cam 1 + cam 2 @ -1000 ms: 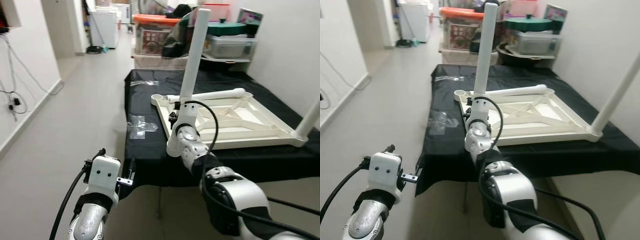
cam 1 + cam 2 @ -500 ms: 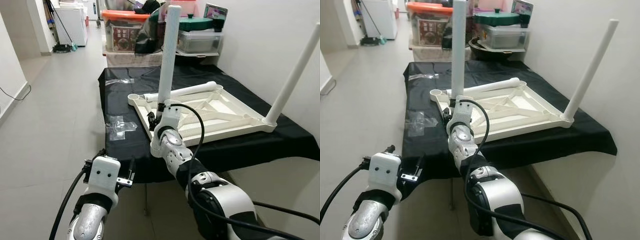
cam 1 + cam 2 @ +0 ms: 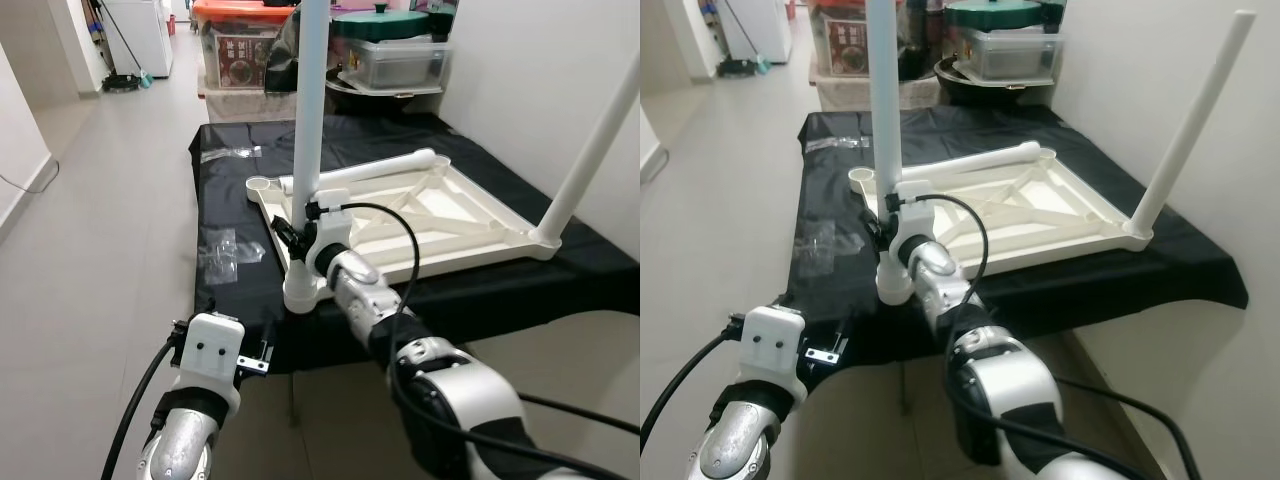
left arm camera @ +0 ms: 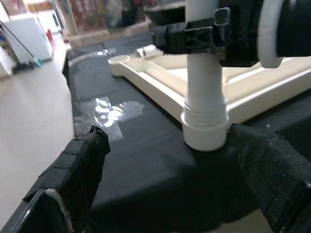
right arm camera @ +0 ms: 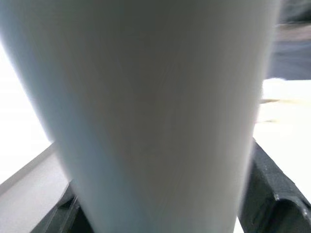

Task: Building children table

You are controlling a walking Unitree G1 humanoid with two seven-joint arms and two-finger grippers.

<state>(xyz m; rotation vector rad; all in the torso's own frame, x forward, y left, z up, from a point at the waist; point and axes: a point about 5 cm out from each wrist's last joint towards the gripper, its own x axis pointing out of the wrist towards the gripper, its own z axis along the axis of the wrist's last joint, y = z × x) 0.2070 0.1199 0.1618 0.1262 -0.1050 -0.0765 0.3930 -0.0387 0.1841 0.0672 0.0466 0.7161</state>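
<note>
One upright leg (image 3: 309, 120), pinched by the right gripper (image 3: 296, 236), seemingly sits in the tabletop (image 3: 470, 235) near-left corner socket; left gripper (image 4: 170, 179) spread.

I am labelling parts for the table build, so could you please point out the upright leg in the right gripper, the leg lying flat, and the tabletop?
upright leg (image 3: 309, 120), left eye view, mid shaft.
lying leg (image 3: 385, 167), left eye view, middle.
tabletop (image 3: 500, 215), left eye view, right rim.

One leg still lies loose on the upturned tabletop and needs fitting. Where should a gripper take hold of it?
Grip the loose leg on its plain round shaft near the middle, coming from above with fingers across it. It lies flat along the tabletop's far rim, so the top is open, and its flared end stays free.
</note>
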